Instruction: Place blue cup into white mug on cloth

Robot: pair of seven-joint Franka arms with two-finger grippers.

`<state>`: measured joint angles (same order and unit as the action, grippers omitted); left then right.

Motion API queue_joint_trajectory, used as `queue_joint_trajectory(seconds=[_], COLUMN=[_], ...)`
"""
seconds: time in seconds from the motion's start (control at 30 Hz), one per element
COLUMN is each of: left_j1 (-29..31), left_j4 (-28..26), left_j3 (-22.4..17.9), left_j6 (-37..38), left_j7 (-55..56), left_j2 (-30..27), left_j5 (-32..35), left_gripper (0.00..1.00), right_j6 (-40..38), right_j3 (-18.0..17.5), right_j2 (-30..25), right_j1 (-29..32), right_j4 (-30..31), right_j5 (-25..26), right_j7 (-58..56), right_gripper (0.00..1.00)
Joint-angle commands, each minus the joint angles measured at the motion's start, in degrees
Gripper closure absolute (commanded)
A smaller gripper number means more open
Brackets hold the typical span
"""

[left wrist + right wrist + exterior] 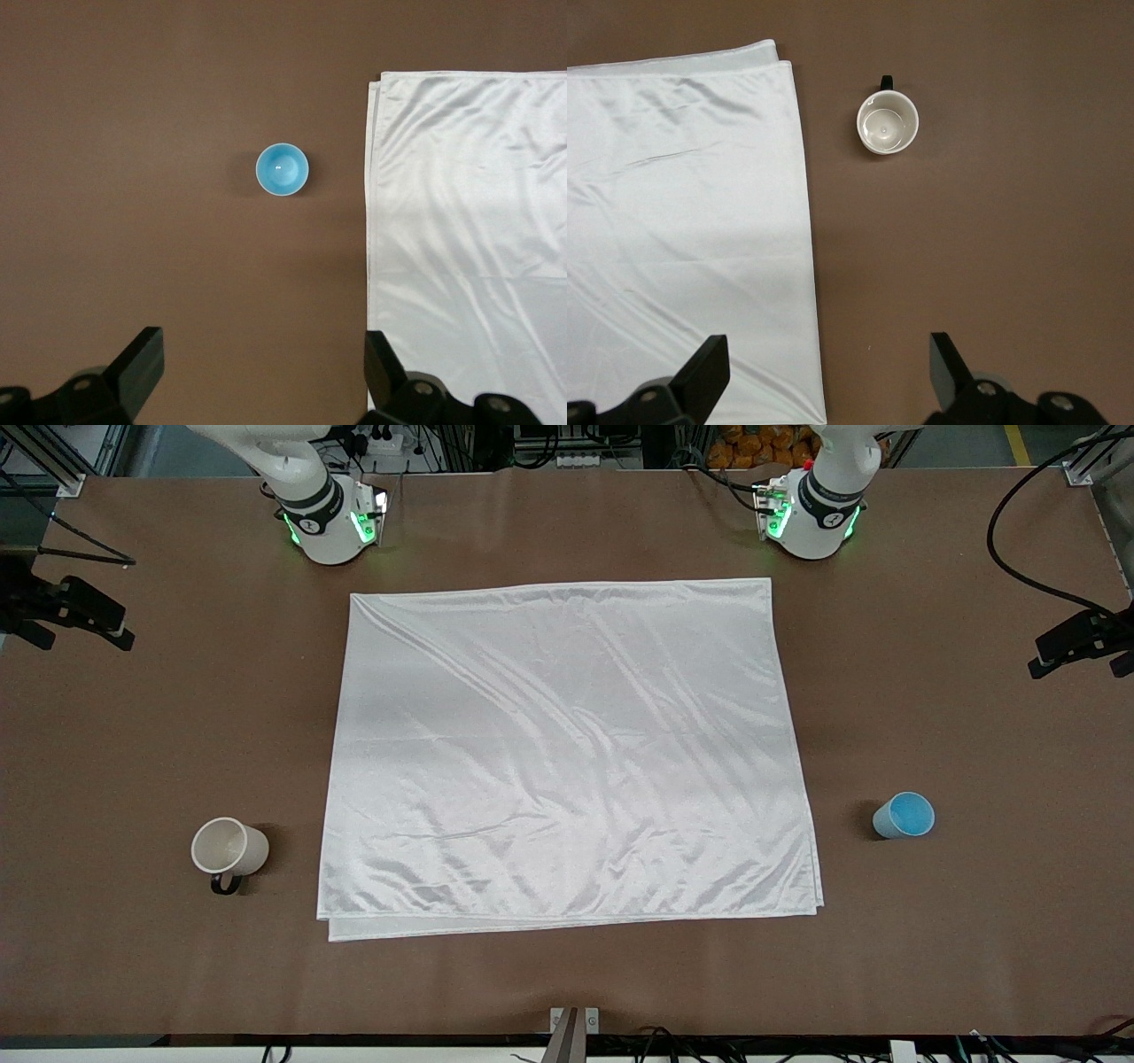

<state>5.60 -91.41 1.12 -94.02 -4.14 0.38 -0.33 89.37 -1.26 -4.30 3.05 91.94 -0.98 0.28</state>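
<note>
The blue cup (904, 815) stands upright on the bare brown table toward the left arm's end, apart from the cloth (567, 753). The white mug (229, 848) stands upright on the bare table toward the right arm's end, its black handle toward the front camera. The cloth lies flat mid-table with nothing on it. My left gripper (263, 354) is open and empty, high over bare table by the cloth's edge (469, 221), with the blue cup (282, 169) below. My right gripper (830, 354) is open and empty, high over the cloth's edge (682, 221), with the mug (887, 124) below. Both grippers show in the front view.
The two arm bases (332, 522) (815, 514) stand along the table's edge farthest from the front camera. My black grippers hover at the table's two ends (66, 607) (1076, 642). A black cable (1019, 558) loops over the corner at the left arm's end.
</note>
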Motion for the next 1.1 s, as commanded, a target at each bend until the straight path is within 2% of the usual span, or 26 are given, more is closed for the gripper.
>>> queue_joint_trajectory(seconds=[0.0,0.27,0.7,1.07], left_j1=[0.20,2.13,2.04,1.25], left_j4=[0.80,0.62,-0.08,-0.17], left_j3=[-0.15,-0.15,-0.24,-0.24], left_j6=[0.42,-1.25,-7.13,-15.31], left_j7=[0.18,0.27,0.54,0.97], left_j2=[1.37,6.81,14.99,21.76], left_j5=[-0.55,-1.25,-0.64,0.33], left_gripper=[0.00,0.00,0.00,0.00], right_j6=[-0.43,-0.34,0.80,3.61], right_j3=[0.03,0.11,0.20,0.29], right_j2=[0.34,0.34,2.63,8.51], right_j1=[-0.07,-0.07,-0.15,0.11], right_j4=[-0.80,-0.80,-0.98,-1.85], right_j5=[0.01,0.01,-0.34,-0.43], right_j7=[-0.54,-0.54,-0.63,-0.54], right_gripper=[0.00,0.00,0.00,0.00])
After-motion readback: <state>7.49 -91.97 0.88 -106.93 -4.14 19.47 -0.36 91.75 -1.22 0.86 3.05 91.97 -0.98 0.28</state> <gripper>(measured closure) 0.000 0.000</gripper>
